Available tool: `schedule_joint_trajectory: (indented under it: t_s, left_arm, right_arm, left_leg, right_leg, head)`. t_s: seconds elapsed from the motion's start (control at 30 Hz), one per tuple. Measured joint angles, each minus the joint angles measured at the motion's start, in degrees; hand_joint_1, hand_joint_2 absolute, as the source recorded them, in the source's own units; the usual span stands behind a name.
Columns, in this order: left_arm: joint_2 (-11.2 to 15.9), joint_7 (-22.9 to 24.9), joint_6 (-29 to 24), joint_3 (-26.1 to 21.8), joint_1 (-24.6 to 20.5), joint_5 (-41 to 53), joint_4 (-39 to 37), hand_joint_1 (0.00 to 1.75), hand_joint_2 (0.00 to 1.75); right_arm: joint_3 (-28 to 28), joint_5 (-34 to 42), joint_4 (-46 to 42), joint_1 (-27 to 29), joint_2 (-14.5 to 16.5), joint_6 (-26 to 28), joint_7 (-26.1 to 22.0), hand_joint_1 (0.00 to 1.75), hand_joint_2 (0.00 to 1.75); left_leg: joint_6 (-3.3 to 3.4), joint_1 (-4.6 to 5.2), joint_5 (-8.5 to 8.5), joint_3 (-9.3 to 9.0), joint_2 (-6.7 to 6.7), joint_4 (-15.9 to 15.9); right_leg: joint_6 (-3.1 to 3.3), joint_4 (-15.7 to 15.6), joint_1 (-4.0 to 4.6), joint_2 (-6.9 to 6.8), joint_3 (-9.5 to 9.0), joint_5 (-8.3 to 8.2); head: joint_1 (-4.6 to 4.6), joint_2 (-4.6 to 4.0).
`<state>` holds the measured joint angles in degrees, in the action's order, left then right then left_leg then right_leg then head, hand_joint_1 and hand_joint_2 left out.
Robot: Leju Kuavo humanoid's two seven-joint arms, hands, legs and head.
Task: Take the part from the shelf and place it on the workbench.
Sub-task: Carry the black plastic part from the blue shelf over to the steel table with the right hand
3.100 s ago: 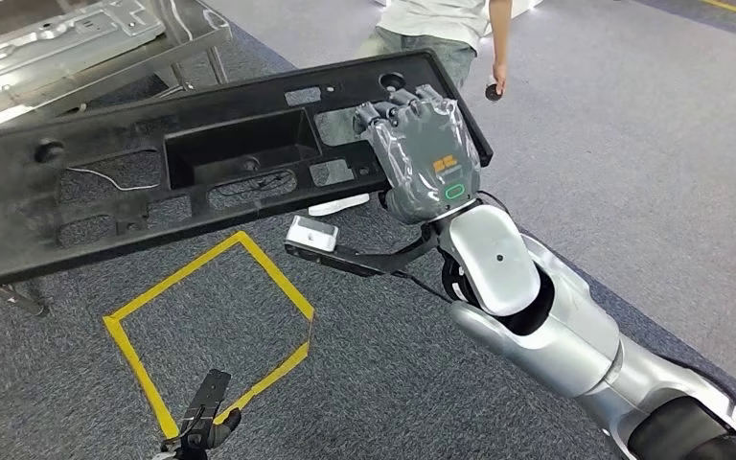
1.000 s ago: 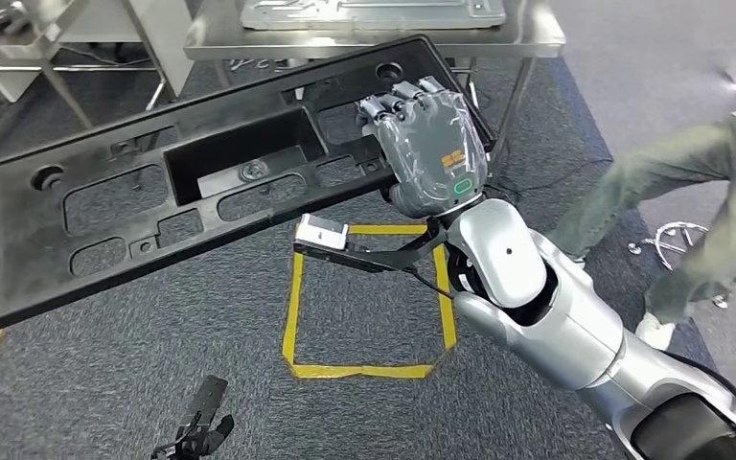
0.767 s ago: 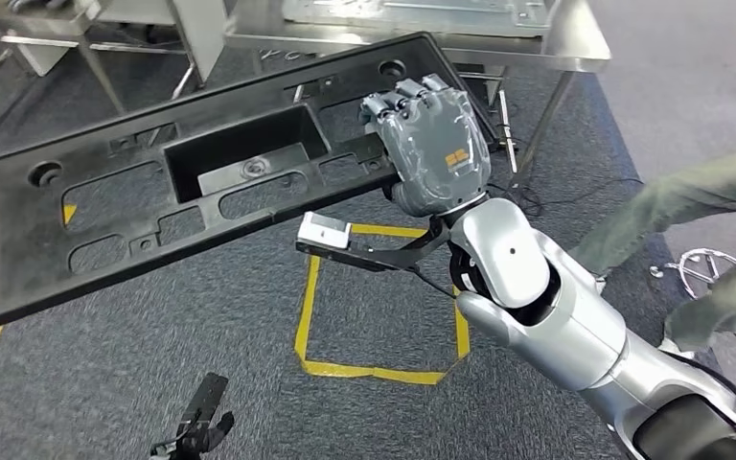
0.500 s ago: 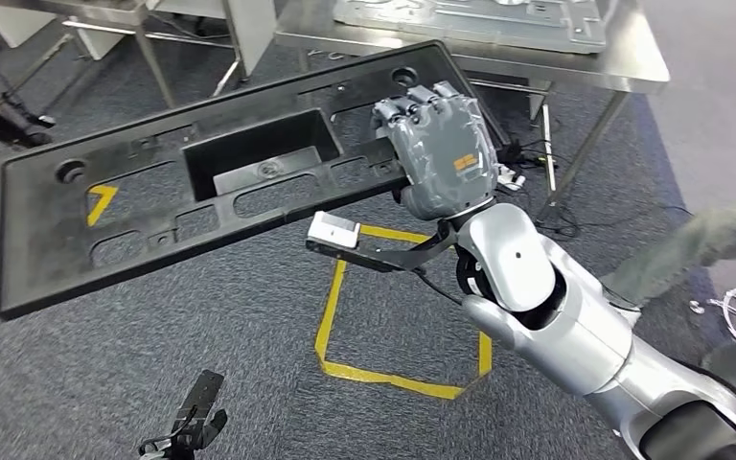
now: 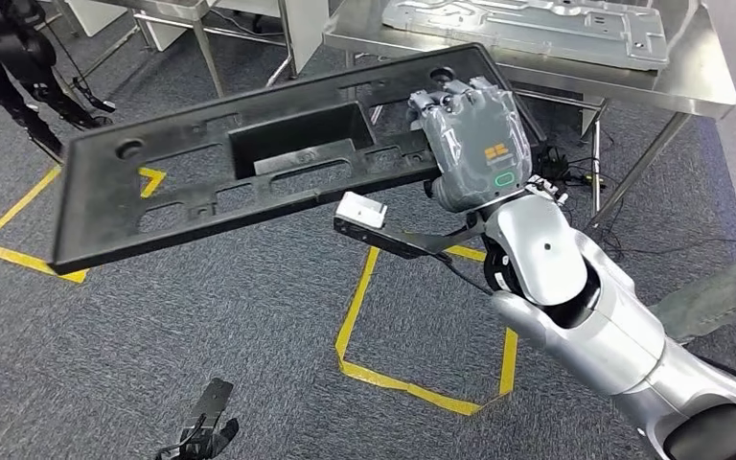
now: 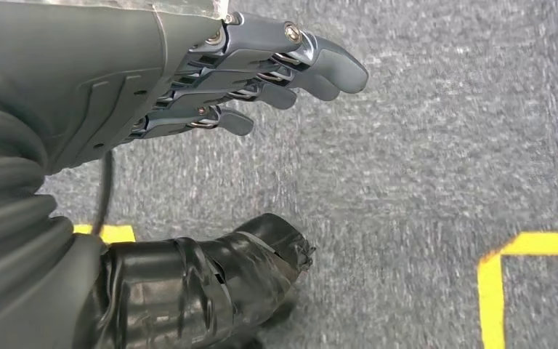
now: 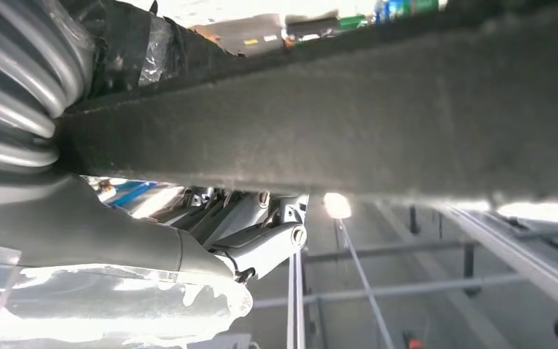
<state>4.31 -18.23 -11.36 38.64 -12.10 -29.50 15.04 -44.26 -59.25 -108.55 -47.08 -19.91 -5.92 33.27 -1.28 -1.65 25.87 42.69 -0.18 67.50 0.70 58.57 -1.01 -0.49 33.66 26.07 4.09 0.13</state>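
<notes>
The part is a long black plastic panel point(image 5: 249, 172) with a deep rectangular recess and several cut-outs. It hangs tilted in the air above the carpet. My right hand point(image 5: 470, 144) grips its right end, fingers curled into a cut-out. In the right wrist view the panel's dark edge point(image 7: 378, 123) runs across the picture, with my fingers point(image 7: 261, 243) wrapped round it. The steel workbench point(image 5: 695, 91) stands just beyond the panel's right end. My left hand point(image 6: 189, 80) hangs over the grey carpet, fingers stretched out and holding nothing.
A silver sheet-metal part point(image 5: 527, 24) lies on the workbench. Cables point(image 5: 561, 168) lie under it between its legs. Yellow tape point(image 5: 422, 388) marks a square on the carpet below my arm. A person's leg point(image 5: 719, 292) is at the right edge. A dark stand point(image 5: 14, 57) is at the far left.
The whole picture has shifted, so the camera has turned: the workbench now sits nearer and further right, and the person has slid to the right edge. My right hand still grips the panel.
</notes>
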Motion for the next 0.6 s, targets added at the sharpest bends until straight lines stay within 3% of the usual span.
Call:
schedule_joint_trajectory:
  t_s: [0.07,0.1,0.23,0.3,0.37,0.4,0.43,0.47,0.53,0.6]
  left_arm:
    - [0.02,-0.38,2.36,0.00,-0.09,-0.53,0.01,0.00,1.75]
    - [0.02,-0.54,3.34,0.00,-0.12,-0.74,0.02,0.00,1.75]
    - [0.06,-0.69,5.27,0.00,-0.19,-0.86,0.02,0.00,1.75]
    - [0.07,-0.68,5.35,-0.01,-0.30,-0.73,0.02,0.00,1.75]
    - [0.08,-0.61,5.23,-0.02,-0.35,-0.65,0.02,0.00,1.75]
    - [0.09,-0.57,5.16,-0.03,-0.33,-0.66,0.02,0.00,1.75]
    - [0.09,-0.55,5.12,-0.04,-0.29,-0.67,0.02,0.00,1.75]
    - [0.09,-0.54,5.11,-0.04,-0.25,-0.68,0.02,0.00,1.75]
    - [0.08,-0.55,5.11,-0.04,-0.18,-0.68,0.02,0.00,1.75]
    - [0.08,-0.57,5.11,-0.05,-0.20,-0.69,0.02,0.00,1.75]
  right_arm:
    - [0.24,0.63,0.00,0.00,-0.51,-0.55,0.56,1.75,1.75]
    - [0.35,1.05,0.02,-0.02,-0.74,-0.71,0.88,1.75,1.75]
    - [1.07,2.98,0.22,0.21,-1.37,-0.10,2.21,1.75,1.75]
    - [1.49,2.77,0.40,0.49,-1.80,1.17,2.81,1.75,1.75]
    - [1.94,3.87,0.58,1.15,-1.98,2.00,3.71,1.75,1.75]
    - [2.23,5.10,0.67,1.66,-1.99,2.13,4.25,1.75,1.75]
    - [2.53,6.63,0.79,2.12,-1.99,2.14,4.79,1.75,1.75]
    - [2.79,8.33,0.93,2.44,-2.00,2.14,5.29,1.75,1.75]
    - [3.31,11.46,1.23,2.63,-2.02,2.16,6.10,1.75,1.75]
    - [3.94,12.95,1.42,2.66,-2.00,2.22,6.38,1.75,1.75]
  left_leg:
    - [0.19,0.15,-1.87,-3.65,0.47,-6.45]
    - [0.48,0.31,-1.99,-4.46,0.57,-7.91]
    - [2.06,0.55,-1.86,-4.93,0.20,-8.78]
    - [2.80,0.51,-1.82,-5.33,0.11,-9.15]
    - [3.28,0.74,-1.57,-5.53,-0.03,-9.14]
    - [3.40,0.84,-1.44,-5.65,-0.16,-9.10]
    - [3.44,0.91,-1.28,-5.81,-0.34,-9.04]
    - [3.41,0.94,-1.09,-6.02,-0.55,-8.93]
    - [3.14,0.98,-0.60,-6.42,-0.93,-8.64]
    - [2.68,1.12,-0.26,-6.42,-1.18,-8.31]
  right_leg:
    - [-0.61,0.54,0.12,-0.27,0.12,0.54]
    - [-0.90,0.68,0.25,-0.34,0.18,0.71]
    - [-1.88,1.11,0.04,-0.37,0.35,1.44]
    - [-2.12,5.93,-0.06,-0.10,2.75,3.89]
    - [-2.17,13.69,-0.03,0.13,7.01,6.78]
    - [-2.19,16.32,-0.05,0.21,8.68,7.22]
    - [-2.16,16.97,-0.07,0.25,9.40,6.58]
    - [-2.09,15.35,-0.07,0.27,9.00,4.90]
    - [-1.83,7.87,-0.09,0.44,5.82,0.66]
    - [-1.63,2.43,0.10,0.69,3.34,-1.12]
  head:
    - [-0.07,0.00]
    - [-0.17,0.00]
    - [-0.44,0.00]
    - [-0.60,0.00]
    - [-0.65,0.00]
    - [-0.66,0.00]
    - [-0.65,0.00]
    - [-0.66,0.00]
    - [-0.69,0.00]
    - [-0.69,0.00]
